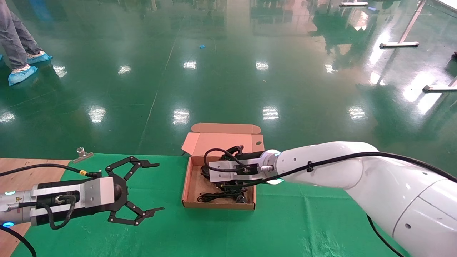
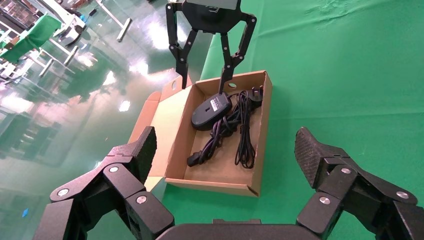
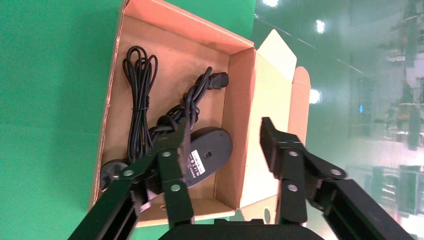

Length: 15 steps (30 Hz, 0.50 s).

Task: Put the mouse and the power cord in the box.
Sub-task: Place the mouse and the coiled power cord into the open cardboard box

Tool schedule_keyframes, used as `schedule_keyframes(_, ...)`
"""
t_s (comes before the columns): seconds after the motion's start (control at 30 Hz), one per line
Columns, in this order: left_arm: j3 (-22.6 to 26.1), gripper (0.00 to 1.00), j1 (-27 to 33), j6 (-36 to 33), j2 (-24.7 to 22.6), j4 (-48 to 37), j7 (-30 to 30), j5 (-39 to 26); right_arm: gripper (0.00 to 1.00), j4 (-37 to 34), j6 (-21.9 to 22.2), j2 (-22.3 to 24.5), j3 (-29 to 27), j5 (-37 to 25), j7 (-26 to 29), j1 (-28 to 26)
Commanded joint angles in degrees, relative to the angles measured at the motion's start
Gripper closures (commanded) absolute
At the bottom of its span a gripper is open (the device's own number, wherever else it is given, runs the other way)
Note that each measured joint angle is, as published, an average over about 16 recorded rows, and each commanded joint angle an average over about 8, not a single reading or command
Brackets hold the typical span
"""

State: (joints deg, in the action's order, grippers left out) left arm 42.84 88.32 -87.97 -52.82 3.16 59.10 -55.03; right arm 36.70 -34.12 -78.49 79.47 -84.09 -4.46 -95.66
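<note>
The brown box (image 1: 218, 206) lies open on the green cloth, its lid (image 1: 221, 141) standing up at the far side. Inside, the black mouse (image 2: 207, 112) (image 3: 210, 147) lies upside down, white label showing, against the lid-side wall. The thick power cord (image 2: 216, 135) (image 3: 192, 102) lies beside it, and thinner black loops (image 1: 217, 196) run along the near wall. My right gripper (image 2: 206, 85) (image 3: 225, 130) hangs open over the box; one finger is above the mouse and the other is outside over the lid. My left gripper (image 1: 159, 186) (image 2: 225, 137) stands open and empty, left of the box.
The green cloth (image 1: 285, 228) covers a wooden table (image 1: 21, 171) whose far edge runs just behind the box. A metal clip (image 1: 83, 154) sits at the cloth's back left corner. A person's feet in blue shoe covers (image 1: 21, 73) stand on the floor far left.
</note>
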Motion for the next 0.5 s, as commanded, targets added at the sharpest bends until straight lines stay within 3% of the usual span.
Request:
schedule_keyframes(0.03,0.07,0.0,0.06,0.01,-0.05,-0.16,0.17,-0.04,0.0,-0.08,0.08,-0.08,0.12,-0.13,-0.06,-0.13)
schedule_keyframes(0.2,-0.91,0.0,-0.93,0.11,0.61,2.42,-2.38,0.43,0.0,1.11,-1.61,1.31,-1.95,1.22,0.42,0.96)
schedule_keyframes(0.5,-4.78,0.0,-4.79,0.43,3.17,12.58,-12.46,2.33,0.0,6.36,-9.0,7.48,-11.04,7.27,2.61,5.85)
